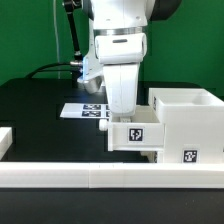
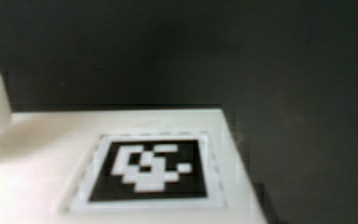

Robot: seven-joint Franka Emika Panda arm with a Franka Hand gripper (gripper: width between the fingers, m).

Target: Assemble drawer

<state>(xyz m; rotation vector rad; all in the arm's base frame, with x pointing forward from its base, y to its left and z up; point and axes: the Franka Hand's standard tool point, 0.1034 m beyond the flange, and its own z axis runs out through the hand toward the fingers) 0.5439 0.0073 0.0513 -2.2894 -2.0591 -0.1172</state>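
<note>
One tray (image 1: 135, 134) sits mid-worktop under the arm's fingers (image 1: 121, 113); whether they are apart or clamped cannot be told. Housing (image 1: 188, 122) touches the tray on the exterior view's right. Rail (image 1: 110, 177) lines the near edge; marker board (image 1: 82, 110) lies behind.

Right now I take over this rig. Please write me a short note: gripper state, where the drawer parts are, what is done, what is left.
Gripper: down at a small white tray with a square tag on its front; its fingers are hidden, so open or shut cannot be told.
Parts: the tray sits against the large housing, on the exterior view's left of it. A long white rail lies in front. The marker board lies behind the arm.
Done: tray brought up to the housing.
Left: whether it is seated is unclear; a second tray is in the housing's lower slot.
</note>
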